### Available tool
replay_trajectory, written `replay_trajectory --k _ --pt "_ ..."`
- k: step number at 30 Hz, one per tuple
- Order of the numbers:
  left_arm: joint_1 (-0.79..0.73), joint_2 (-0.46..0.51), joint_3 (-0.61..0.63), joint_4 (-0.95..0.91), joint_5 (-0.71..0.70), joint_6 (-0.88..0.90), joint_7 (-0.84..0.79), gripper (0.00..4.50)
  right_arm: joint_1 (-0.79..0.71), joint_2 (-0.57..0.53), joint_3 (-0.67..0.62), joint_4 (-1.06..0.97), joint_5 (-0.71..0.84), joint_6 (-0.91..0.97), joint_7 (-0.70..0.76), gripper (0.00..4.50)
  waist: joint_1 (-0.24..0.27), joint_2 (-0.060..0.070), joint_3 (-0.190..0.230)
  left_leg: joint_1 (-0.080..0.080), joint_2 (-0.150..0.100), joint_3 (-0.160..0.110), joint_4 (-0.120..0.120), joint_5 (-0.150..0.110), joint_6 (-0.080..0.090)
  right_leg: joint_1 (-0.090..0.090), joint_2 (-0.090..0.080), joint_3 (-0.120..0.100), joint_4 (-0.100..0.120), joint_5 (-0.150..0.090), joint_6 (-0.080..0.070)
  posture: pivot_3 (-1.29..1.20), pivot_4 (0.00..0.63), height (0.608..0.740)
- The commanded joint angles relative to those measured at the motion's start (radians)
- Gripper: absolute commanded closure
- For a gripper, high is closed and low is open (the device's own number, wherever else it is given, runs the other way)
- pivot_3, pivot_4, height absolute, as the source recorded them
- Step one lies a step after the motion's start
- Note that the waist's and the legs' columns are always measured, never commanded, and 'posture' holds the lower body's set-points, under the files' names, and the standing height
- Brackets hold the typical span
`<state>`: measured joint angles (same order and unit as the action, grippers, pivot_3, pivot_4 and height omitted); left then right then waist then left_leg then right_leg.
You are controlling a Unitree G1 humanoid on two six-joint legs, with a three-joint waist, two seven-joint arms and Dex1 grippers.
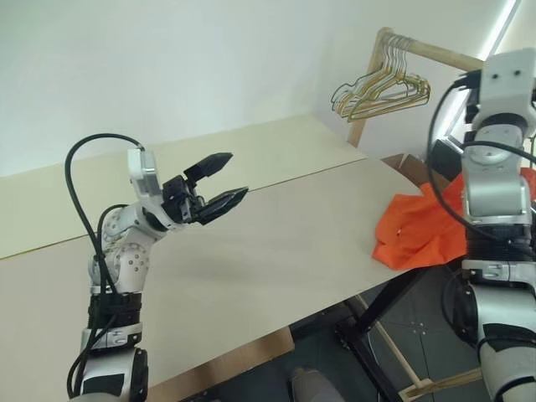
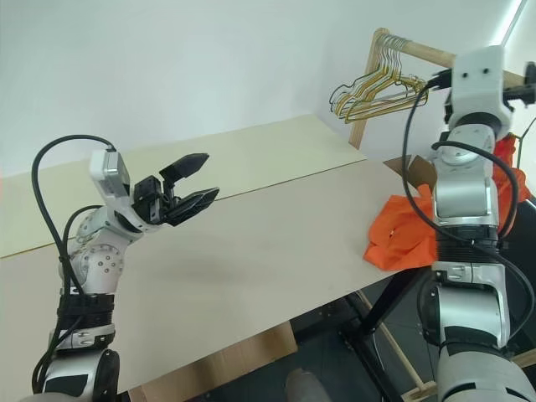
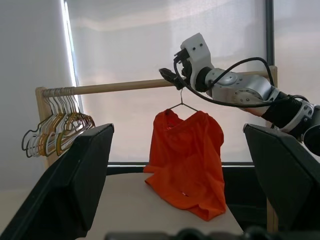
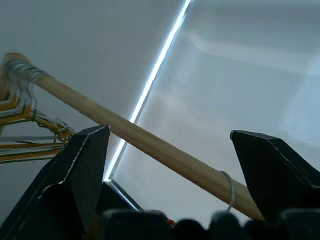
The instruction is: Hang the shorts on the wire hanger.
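Orange fabric identifies the shorts, which hang draped over the wire hanger; the hanger's hook sits over the wooden rail at the far right of the scene. The lower part of the shorts rests on the far right corner of the table, and the upper part rises toward the rail. A bunched cluster of gold and grey hangers hangs on the same rail, toward its left end and well apart from the wire hanger. The right gripper is raised at the rail, just beside the hook of the wire hanger; in the right wrist view its two black fingers stand wide apart with the rail and the hook between them, and they grasp nothing. Whether the right gripper touches the rail or the hook cannot be determined. The left gripper hovers above the left part of the table, pointing right toward the shorts, with its jaws spread and released, holding nothing. The left gripper is well apart from the shorts and from the rail. The table surface is pale beige, with a seam line running across it from left to right.
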<state>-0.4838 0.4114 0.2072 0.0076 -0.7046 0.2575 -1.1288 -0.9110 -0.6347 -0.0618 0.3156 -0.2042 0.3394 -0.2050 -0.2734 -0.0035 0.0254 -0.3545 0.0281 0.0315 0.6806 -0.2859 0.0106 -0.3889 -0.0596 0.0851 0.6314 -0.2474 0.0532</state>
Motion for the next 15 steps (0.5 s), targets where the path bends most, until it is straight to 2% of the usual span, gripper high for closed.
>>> replay_trajectory --k 1,7,10,15 --pt "0.041 0.055 0.052 -0.055 0.006 -0.024 0.018 0.0 0.016 0.006 0.094 -0.08 -0.012 -0.086 0.168 0.05 0.003 0.0 0.0 0.0 0.0 0.0 0.0 0.0 0.0 0.0 0.0 0.0 0.0 0.0 0.0 -0.12 0.0 0.74" --pt "0.117 0.149 0.083 -0.109 0.018 0.043 0.112 0.0 0.101 0.008 0.176 -0.174 -0.001 -0.102 0.401 0.05 0.053 -0.003 0.002 0.001 0.001 0.0 -0.001 0.0 0.0 0.0 0.0 0.0 0.0 0.0 0.0 -0.02 0.0 0.74" --pt "0.166 0.166 0.108 -0.166 0.008 0.054 0.166 0.0 0.146 -0.012 0.223 -0.193 -0.031 -0.164 0.482 0.05 0.104 -0.004 0.003 0.0 0.001 0.0 -0.002 0.0 0.001 -0.001 0.0 0.0 -0.001 0.0 0.0 0.04 0.0 0.74" --pt "0.271 0.186 0.153 -0.251 0.009 0.064 0.239 0.0 0.178 -0.011 0.247 -0.185 0.044 -0.206 0.695 0.05 0.184 -0.006 0.004 -0.001 0.001 0.001 -0.003 -0.001 0.001 -0.003 0.0 -0.001 -0.002 0.0 -0.001 0.09 0.0 0.74"
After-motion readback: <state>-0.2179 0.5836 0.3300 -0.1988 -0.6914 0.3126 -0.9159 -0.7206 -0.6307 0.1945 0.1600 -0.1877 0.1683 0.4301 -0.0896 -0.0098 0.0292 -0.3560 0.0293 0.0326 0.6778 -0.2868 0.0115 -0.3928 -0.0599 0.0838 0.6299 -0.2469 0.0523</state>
